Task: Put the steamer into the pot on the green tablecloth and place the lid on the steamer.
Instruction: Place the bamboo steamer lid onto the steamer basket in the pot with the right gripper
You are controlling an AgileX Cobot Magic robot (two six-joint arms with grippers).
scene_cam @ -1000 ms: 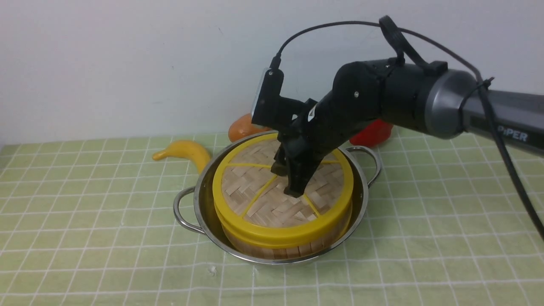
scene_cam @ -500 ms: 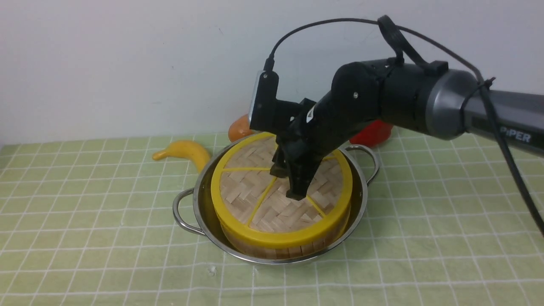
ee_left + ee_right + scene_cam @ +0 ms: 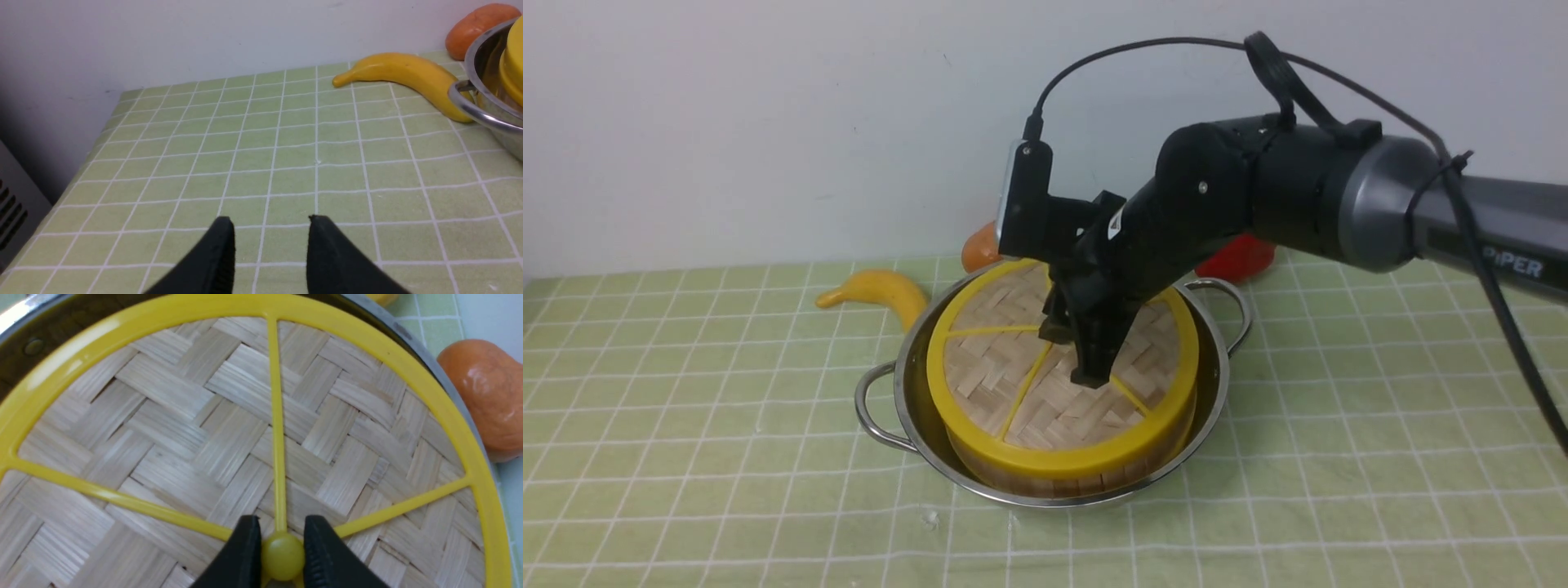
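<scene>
right gripper: jaws closed on the centre knob of the lid | lid atop steamer, steamer inside pot on green tablecloth | left gripper: fingers parted, empty, above green tablecloth | banana just behind pot

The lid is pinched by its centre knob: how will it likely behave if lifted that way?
Likely stiff: the lid has a thick yellow rim and spokes framing the weave. Probably light, being thin woven bamboo. The right gripper pinches only the small smooth knob, so the disc may tilt or slip.
</scene>
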